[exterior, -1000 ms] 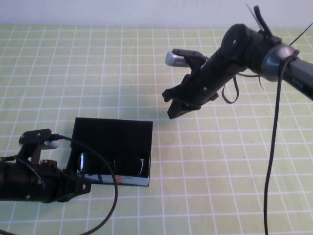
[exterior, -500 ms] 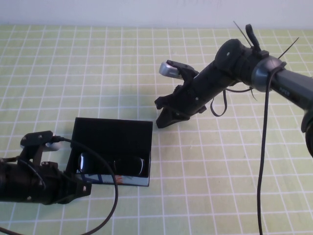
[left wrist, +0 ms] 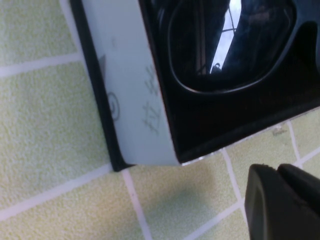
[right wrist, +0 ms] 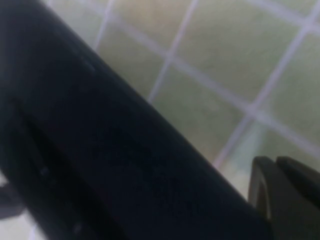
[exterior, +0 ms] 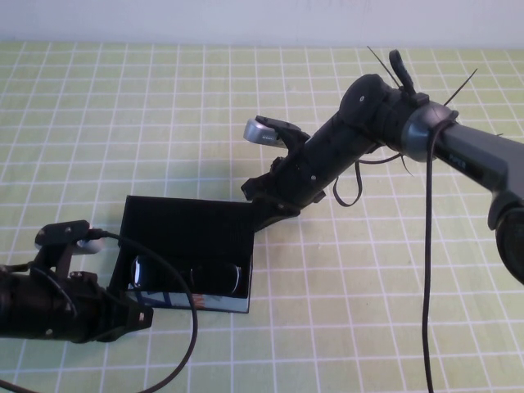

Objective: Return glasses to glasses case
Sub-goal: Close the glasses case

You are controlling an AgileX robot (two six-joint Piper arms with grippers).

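Note:
The glasses case [exterior: 188, 229] lies open at the near left of the table, its black lid tipped back. The black-framed glasses [exterior: 190, 277] lie inside it; one lens [left wrist: 230, 45] and the case's pale printed front edge [left wrist: 135, 100] fill the left wrist view. My left gripper [exterior: 141, 315] is shut and empty, low beside the case's near left corner, its tips [left wrist: 280, 172] just clear of the box. My right gripper [exterior: 267, 214] is shut and empty at the lid's far right corner. In the right wrist view the dark lid [right wrist: 100, 165] lies right beside the gripper [right wrist: 280, 172].
A green mat with a white grid [exterior: 368, 286] covers the table up to a white wall at the back. Black cables hang from both arms, one [exterior: 427, 270] dropping from the right arm across the right half of the table.
My right arm has swung down and to the left, from above the middle of the table to the lid's far right corner. Left arm, case and glasses have not moved.

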